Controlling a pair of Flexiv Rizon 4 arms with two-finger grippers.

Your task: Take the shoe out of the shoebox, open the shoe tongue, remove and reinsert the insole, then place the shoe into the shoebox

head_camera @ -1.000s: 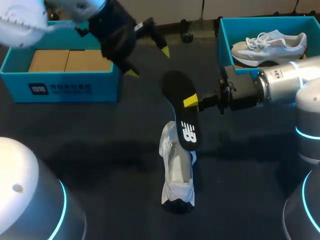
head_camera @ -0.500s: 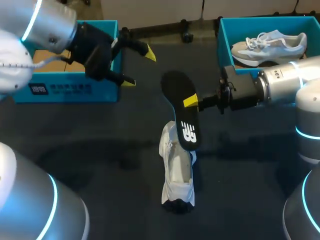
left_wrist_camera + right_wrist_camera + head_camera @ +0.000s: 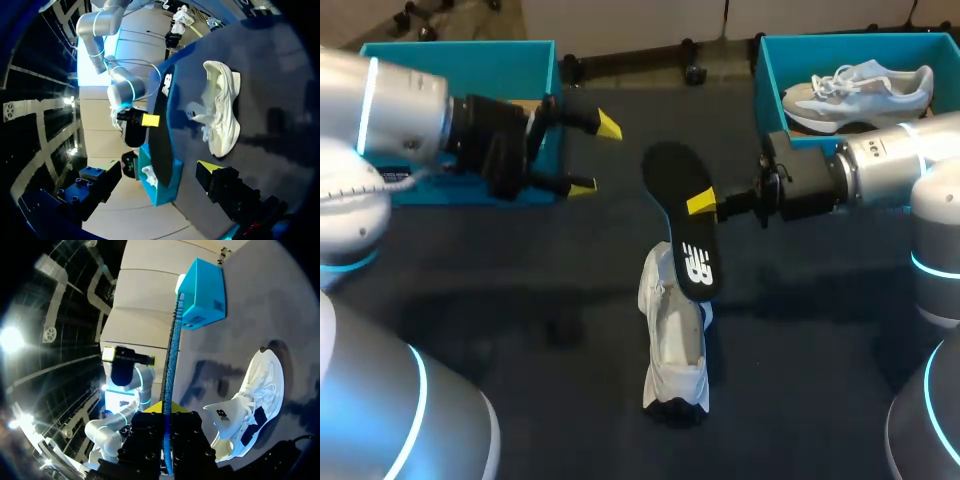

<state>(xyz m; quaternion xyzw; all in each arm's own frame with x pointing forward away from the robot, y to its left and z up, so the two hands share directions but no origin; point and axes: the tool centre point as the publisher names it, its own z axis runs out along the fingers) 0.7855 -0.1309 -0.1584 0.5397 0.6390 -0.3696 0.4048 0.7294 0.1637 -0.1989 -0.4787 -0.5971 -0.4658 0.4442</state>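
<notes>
The white shoe (image 3: 675, 340) lies on the table (image 3: 520, 300), opening upward. Just beyond it, the right gripper (image 3: 703, 203) pinches the black insole (image 3: 680, 230), whose near end overlaps the shoe. The left gripper (image 3: 595, 157) hangs well left of the shoe, its fingers spread and empty.

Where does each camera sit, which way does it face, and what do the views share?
Head view: above and behind, looking down on the table; left gripper open, right gripper shut on the insole.
Left wrist view: on the left wrist, facing insole and white shoe; both its yellow fingertips show.
Right wrist view: on the right wrist, along the edge-on insole; its fingers show.
Shared: insole and white shoe in all three.
</notes>
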